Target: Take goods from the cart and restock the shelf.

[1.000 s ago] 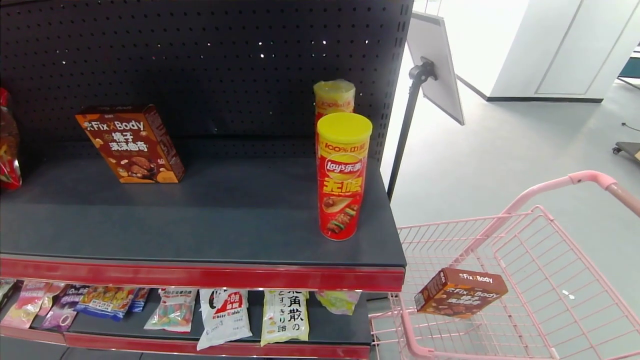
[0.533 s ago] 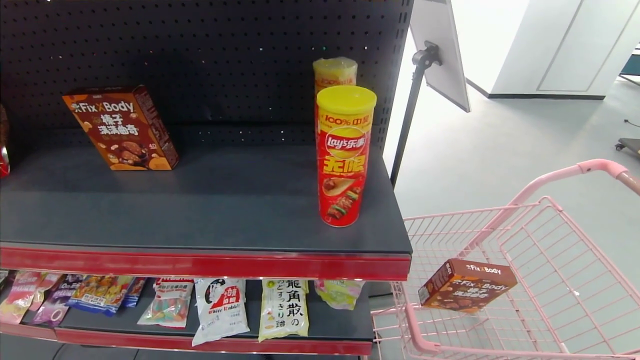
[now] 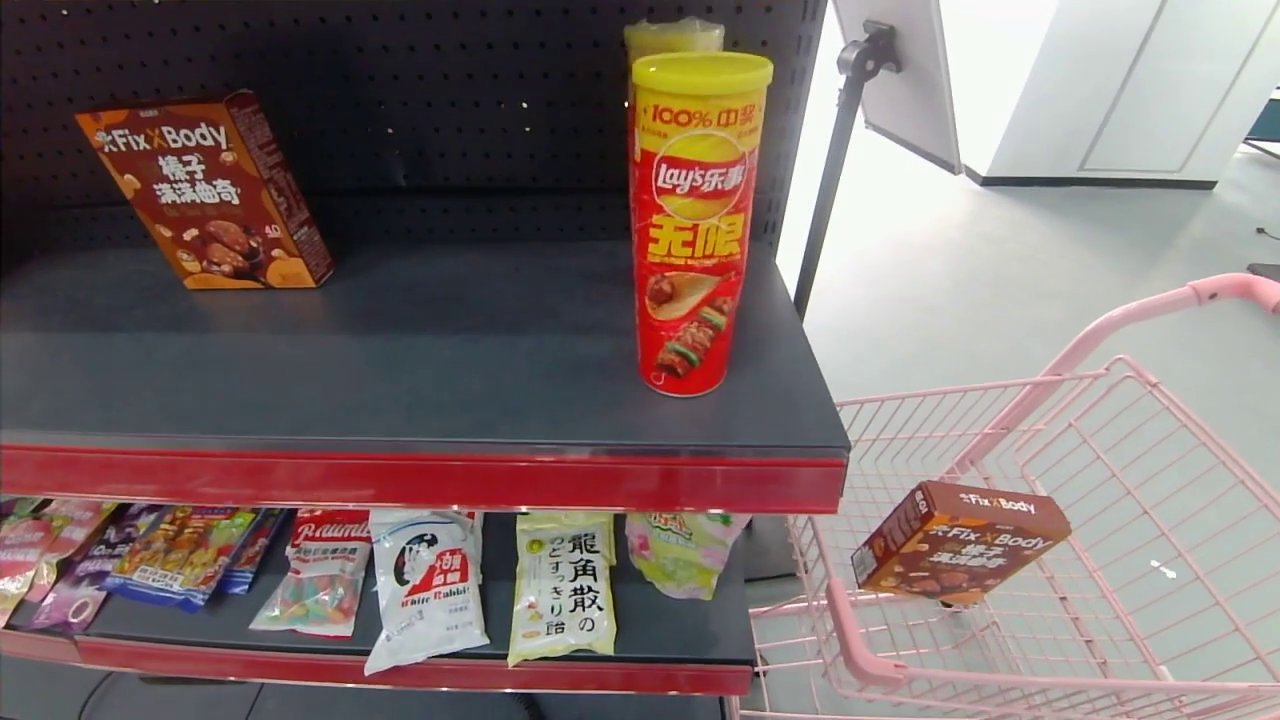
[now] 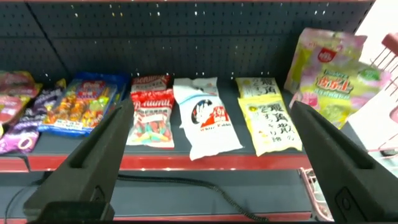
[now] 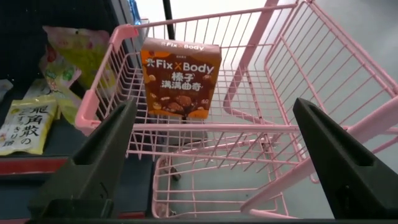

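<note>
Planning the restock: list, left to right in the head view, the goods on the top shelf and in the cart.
Upright brown snack box → red chips can → tilted brown snack box in the pink cart.

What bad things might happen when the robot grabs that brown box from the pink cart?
The brown box stands on edge in the pink cart, so the open right gripper might tip it over instead of catching it. On the way up, the arm might knock the tall chips can standing near the shelf edge.
</note>
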{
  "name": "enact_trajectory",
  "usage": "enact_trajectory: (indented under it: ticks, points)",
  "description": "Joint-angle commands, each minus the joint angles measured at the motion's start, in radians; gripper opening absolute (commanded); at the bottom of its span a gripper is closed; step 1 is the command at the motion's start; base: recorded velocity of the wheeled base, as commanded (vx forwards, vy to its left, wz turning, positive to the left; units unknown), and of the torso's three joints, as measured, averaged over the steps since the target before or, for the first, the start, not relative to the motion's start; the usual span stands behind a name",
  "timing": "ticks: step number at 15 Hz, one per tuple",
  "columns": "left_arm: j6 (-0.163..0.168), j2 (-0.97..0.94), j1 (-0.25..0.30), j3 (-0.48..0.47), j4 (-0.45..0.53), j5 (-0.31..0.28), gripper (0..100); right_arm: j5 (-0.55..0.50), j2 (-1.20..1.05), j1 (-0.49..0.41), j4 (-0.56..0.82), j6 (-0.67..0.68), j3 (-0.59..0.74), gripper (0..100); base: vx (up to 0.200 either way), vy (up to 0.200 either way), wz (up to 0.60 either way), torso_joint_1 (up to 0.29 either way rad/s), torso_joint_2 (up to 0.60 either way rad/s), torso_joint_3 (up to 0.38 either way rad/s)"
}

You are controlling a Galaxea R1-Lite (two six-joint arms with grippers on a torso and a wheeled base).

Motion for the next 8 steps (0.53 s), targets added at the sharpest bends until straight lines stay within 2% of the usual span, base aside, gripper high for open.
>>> enact_trajectory:
  ticks: [1,5,8]
  points:
    - [0.0,0.0,0.0,0.0,0.0,0.0,100,0.0,0.0,0.0,0.0,0.0,0.0,100,0.0,0.0,0.0,-0.203,0.55,0.344]
    - [0.0,0.0,0.0,0.0,0.0,0.0,100,-0.002,0.0,0.0,-0.005,0.001,0.0,100,0.0,0.0,0.0,-0.188,0.53,0.343]
    - [0.0,0.0,0.0,0.0,0.0,0.0,100,0.0,0.0,0.0,-0.005,0.0,0.002,100,0.0,0.0,0.0,-0.069,0.21,0.137]
